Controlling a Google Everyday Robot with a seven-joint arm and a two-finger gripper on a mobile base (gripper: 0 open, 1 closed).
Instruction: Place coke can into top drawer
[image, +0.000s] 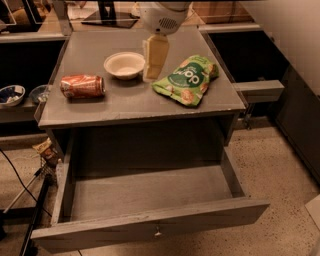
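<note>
One red can (82, 86) — gripper (152, 76) by bowl (112, 61)

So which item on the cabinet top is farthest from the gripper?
The coke can, lying on its side beyond the white bowl; the gripper hangs between that bowl and the green snack bag.

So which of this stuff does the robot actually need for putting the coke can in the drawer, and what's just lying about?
Part of the job:
coke can, on its side on the cabinet top
top drawer, pulled open
gripper, between the white bowl and the green snack bag, away from the can

Just lying about:
white bowl
green snack bag
</note>
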